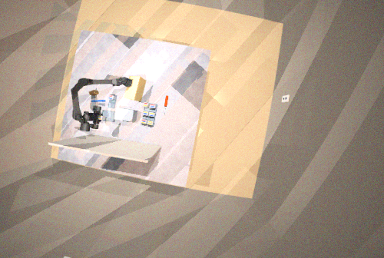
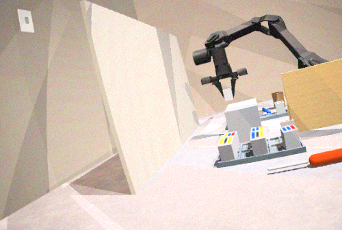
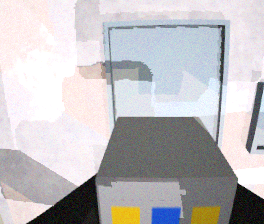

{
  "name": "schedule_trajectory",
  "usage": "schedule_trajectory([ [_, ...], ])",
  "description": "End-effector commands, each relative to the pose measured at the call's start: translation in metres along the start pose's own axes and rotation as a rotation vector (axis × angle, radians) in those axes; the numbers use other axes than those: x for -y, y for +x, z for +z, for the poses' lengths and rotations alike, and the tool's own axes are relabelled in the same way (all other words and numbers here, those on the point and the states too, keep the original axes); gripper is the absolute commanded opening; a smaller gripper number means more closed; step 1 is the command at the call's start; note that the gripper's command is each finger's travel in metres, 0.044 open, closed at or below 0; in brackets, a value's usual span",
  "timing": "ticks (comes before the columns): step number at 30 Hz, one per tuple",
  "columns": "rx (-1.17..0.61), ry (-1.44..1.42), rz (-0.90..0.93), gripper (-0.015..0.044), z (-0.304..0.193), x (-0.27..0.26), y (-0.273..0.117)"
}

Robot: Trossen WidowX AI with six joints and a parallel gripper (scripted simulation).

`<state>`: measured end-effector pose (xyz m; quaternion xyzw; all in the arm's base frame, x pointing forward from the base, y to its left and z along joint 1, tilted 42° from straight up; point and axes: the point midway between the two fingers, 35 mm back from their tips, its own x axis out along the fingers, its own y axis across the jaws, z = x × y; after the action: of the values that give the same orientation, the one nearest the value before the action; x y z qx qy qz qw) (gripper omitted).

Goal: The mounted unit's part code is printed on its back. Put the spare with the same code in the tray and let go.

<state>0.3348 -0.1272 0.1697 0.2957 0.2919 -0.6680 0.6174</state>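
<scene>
My gripper (image 1: 100, 117) (image 2: 228, 94) (image 3: 158, 177) is shut on a grey block whose near face shows yellow, blue and yellow marks in the wrist view. The block hangs above the table. In the wrist view the blue-grey tray (image 3: 166, 23) (image 1: 108, 116) lies beyond and below it, with its near end hidden; the visible part is empty. A unit (image 1: 111, 97) (image 2: 280, 107) with a coloured label stands on a grey base. Several spares, among them one marked yellow and blue (image 2: 228, 147), stand in the rack (image 2: 239, 162). The unit's back code is not readable.
A white box (image 1: 124, 114) (image 2: 243, 118) stands between tray and rack. A tall pale panel (image 1: 107, 147) (image 2: 133, 89) leans along one side. A wooden block (image 1: 136, 88) (image 2: 314, 96), a red-handled screwdriver (image 1: 166, 100) (image 2: 326, 157) and a blue item (image 1: 98, 100) (image 2: 266, 110) also lie about.
</scene>
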Motion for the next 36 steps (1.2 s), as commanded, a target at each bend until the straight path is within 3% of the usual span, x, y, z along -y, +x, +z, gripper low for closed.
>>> schedule_trajectory([
  [1, 0.005, -0.006, -0.006, 0.0, 0.001, 0.001, 0.005],
  [36, 0.006, -0.003, -0.01, 0.0, 0.001, 0.002, 0.034],
])
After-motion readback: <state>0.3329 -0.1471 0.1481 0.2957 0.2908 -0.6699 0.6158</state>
